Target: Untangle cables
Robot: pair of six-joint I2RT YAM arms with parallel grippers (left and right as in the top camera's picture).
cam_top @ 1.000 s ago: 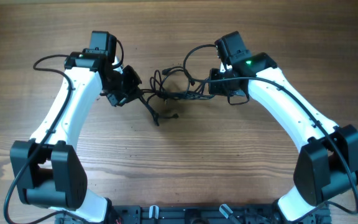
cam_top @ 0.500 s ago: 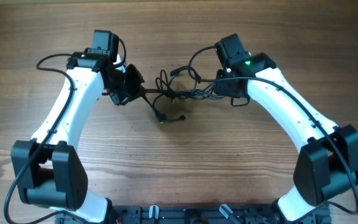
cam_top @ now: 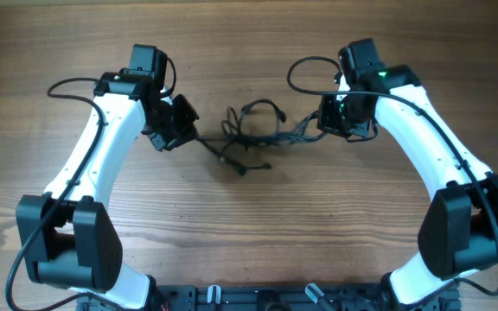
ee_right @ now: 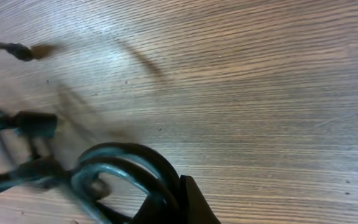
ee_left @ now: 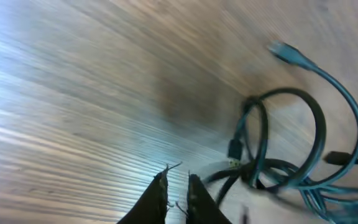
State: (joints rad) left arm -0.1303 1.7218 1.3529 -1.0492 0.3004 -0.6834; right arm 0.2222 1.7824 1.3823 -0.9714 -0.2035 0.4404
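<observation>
Risk: with right claw [cam_top: 328, 123] clamped on the cables [cam_top: 253, 138] and left claw [ee_left: 178, 186] nearly together, hold unclear, a strong pull apart could cinch them tighter or slip one free.

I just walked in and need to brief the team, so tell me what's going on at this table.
Two robot arms are working on a tangle of thin black cables held up above the wooden table. The right end effector is shut on a bunch of loops at the tangle's right end. The left end effector sits at its left end, nearly closed; whether it pinches a strand cannot be told. The cables are not yet separated.
</observation>
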